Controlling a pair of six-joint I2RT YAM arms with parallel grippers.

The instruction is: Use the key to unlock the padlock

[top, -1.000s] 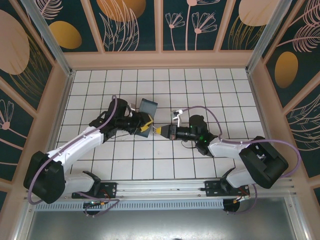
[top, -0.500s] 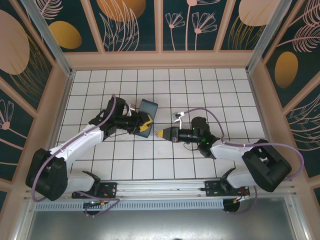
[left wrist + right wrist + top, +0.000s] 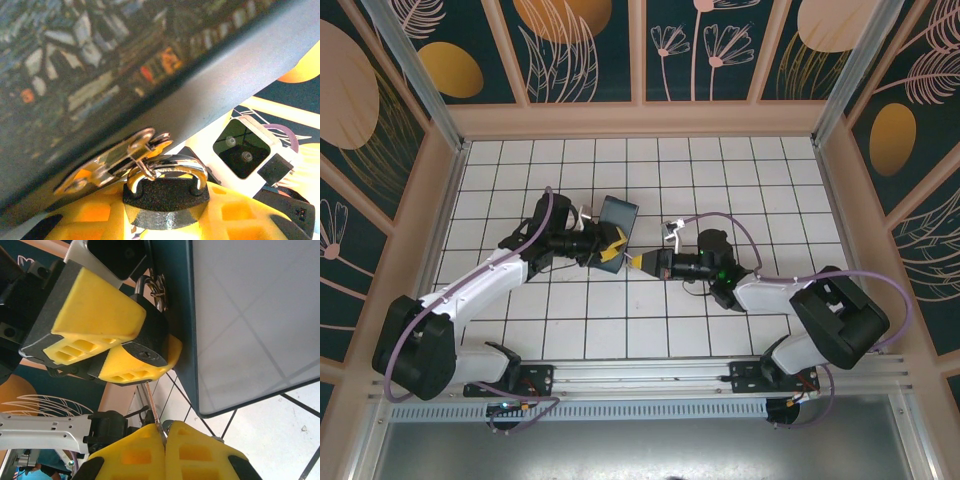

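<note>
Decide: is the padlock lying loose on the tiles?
No, the left fingers grip the padlock, its shackle through the box's latch.

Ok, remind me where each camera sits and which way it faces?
Top external: above and behind the bases, looking down on the table; both arms, left fingers and right fingers.
Left wrist: on the left arm, looking along its fingers at the padlock they grip, hooked on the box.
Right wrist: on the right arm, looking past its fingers and the key toward the padlock.
Shared: both wrist views see the padlock.
</note>
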